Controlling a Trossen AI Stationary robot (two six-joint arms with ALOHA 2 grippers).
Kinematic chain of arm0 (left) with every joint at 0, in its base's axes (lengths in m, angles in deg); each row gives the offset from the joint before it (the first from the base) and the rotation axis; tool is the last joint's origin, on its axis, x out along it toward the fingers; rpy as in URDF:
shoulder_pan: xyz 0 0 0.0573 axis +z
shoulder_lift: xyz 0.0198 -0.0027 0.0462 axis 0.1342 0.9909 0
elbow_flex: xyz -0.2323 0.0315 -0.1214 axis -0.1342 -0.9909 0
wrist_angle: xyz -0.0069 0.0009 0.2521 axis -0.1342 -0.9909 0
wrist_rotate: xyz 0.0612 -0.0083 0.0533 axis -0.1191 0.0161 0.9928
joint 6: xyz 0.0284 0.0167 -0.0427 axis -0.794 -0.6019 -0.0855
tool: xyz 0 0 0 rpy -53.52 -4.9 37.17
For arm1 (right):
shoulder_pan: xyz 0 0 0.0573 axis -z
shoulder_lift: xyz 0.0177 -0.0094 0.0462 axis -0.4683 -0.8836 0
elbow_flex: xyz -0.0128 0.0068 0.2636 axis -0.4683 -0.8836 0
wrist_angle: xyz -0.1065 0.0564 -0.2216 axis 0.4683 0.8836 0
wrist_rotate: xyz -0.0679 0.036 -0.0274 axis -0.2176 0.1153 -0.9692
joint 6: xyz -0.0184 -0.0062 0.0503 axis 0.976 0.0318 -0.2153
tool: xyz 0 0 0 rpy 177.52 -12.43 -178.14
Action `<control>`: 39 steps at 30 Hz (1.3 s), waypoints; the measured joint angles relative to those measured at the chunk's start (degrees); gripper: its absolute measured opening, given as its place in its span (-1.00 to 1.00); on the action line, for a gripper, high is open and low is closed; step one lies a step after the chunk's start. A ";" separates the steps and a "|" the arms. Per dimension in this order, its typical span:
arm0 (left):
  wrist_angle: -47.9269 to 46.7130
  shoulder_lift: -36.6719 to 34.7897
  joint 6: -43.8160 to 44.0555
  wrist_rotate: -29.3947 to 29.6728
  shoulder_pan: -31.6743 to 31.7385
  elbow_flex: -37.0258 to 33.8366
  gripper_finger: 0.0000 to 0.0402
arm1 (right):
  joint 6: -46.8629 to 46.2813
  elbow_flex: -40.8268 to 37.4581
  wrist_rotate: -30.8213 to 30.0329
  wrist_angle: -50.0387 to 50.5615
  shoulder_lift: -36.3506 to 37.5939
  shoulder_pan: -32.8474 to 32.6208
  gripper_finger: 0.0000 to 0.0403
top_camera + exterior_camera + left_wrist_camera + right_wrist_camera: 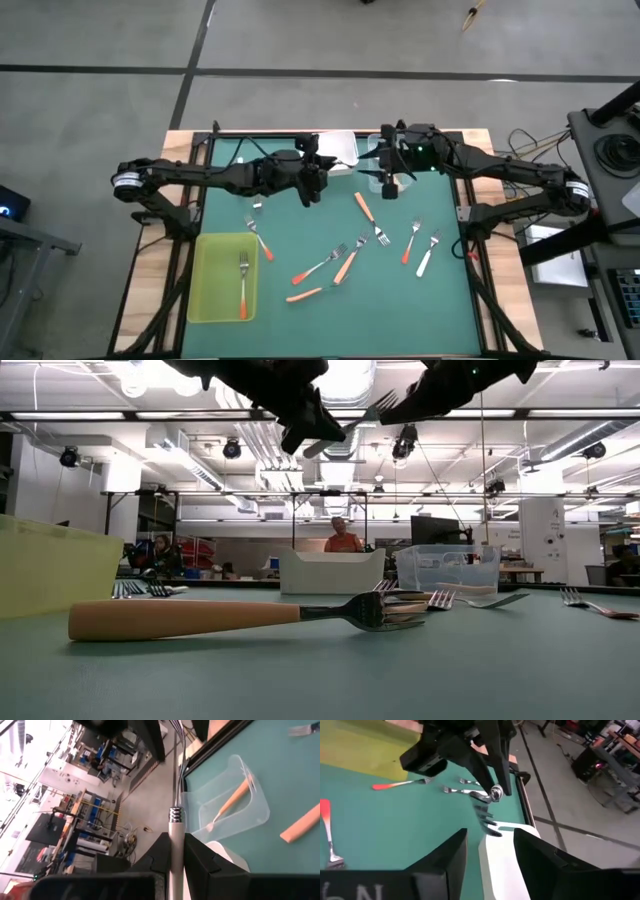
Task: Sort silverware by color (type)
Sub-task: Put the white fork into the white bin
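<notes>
Both dark arms are reaching in from the table's sides toward its far middle, their wrists nearly meeting above the table. The left arm is stretching in from the left, bent at the elbow, its tool (312,190) hanging above the table's far centre. The left tool's fingers (200,862) are pressing together on a slim white handle running up between them. The right arm is coming in from the right, its tool (389,183) hanging just right of the left one, near the far edge. The right tool's fingers (445,857) are standing apart, gripping nothing.
</notes>
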 joint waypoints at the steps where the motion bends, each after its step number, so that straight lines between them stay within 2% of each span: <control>1: 0.02 0.00 0.12 -0.04 0.00 0.26 -0.92 | 0.36 0.06 -0.01 -0.07 -0.49 0.02 -0.26; 11: -1.17 0.04 0.20 -0.78 0.44 0.35 -0.92 | 1.70 2.99 0.17 0.00 -4.37 0.02 -0.36; 21: -1.75 0.09 0.61 -0.74 0.80 0.31 -0.92 | 2.75 3.93 0.42 0.09 -4.74 0.02 -0.41; 26: -1.65 0.09 1.15 -0.76 1.42 0.28 -0.92 | 3.13 3.97 0.42 -0.03 -4.74 0.02 -0.56; 31: -1.68 0.09 1.47 -0.70 1.53 0.26 -0.92 | 5.22 4.00 0.84 0.11 -4.74 0.00 -0.90; 39: -1.63 0.09 2.05 -0.98 1.53 0.24 -0.81 | 5.26 4.00 0.95 0.08 -4.74 -0.04 -0.95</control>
